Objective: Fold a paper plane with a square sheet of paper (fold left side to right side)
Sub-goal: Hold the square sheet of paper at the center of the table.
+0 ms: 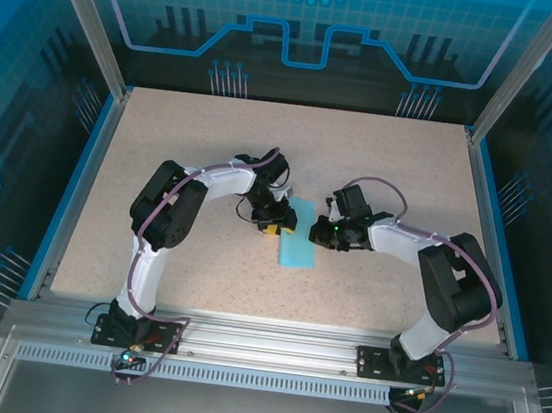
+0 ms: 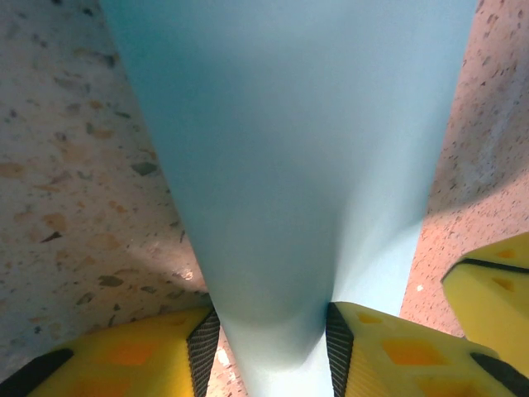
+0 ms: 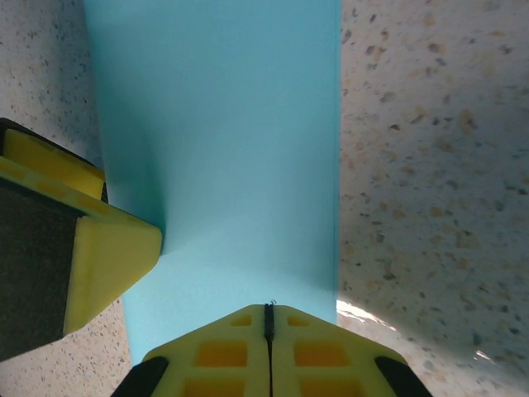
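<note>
- showing the square sheet of paper point(image 1: 298, 241) as a narrow light-blue strip, slightly slanted, near the middle of the speckled tabletop point(image 1: 213, 148), between the two grippers.
- left gripper point(image 1: 272, 226): we see it at the strip's left long edge. in the left wrist view its yellow fingers point(image 2: 124, 356) stand partly apart. a rounded hump of the blue paper fills the gap and meets both black pads, so these jaws pinch the paper.
- right gripper point(image 1: 323, 231): we see it at the strip's right long edge. in the right wrist view its jaws are pressed together, the tips meeting along a thin dark seam over the paper's face. we cannot tell whether the paper is caught between them.
- in the right wrist view, one yellow finger of the left gripper touches the paper's far side. the sheet looks paler close to the right gripper's tips.
- around the paper, both wrist views show bare speckled tabletop.
</note>
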{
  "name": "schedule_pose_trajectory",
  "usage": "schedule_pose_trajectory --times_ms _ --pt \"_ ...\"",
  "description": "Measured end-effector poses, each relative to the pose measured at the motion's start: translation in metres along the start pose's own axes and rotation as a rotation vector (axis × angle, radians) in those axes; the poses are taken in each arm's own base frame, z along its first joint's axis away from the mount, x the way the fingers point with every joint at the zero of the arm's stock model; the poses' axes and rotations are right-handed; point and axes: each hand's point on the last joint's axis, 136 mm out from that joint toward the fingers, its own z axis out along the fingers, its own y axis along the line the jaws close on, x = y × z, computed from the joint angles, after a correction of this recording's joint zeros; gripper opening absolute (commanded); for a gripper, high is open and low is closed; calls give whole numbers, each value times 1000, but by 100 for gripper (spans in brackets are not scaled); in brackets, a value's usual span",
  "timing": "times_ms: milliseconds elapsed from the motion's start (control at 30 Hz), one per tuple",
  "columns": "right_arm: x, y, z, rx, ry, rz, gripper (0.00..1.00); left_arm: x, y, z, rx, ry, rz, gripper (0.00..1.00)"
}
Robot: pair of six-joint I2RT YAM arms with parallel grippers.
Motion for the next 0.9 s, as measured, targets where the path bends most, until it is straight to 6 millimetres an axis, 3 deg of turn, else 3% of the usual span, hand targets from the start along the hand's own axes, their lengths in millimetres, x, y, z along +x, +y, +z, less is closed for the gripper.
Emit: schedule_pose_trajectory --times_ms 633,900 --pt "6 -8 17 80 66 -13 7 0 0 0 0 1 0 44" --pt "6 -9 17 86 66 -12 7 0 -4 -2 -3 -16 20 53"
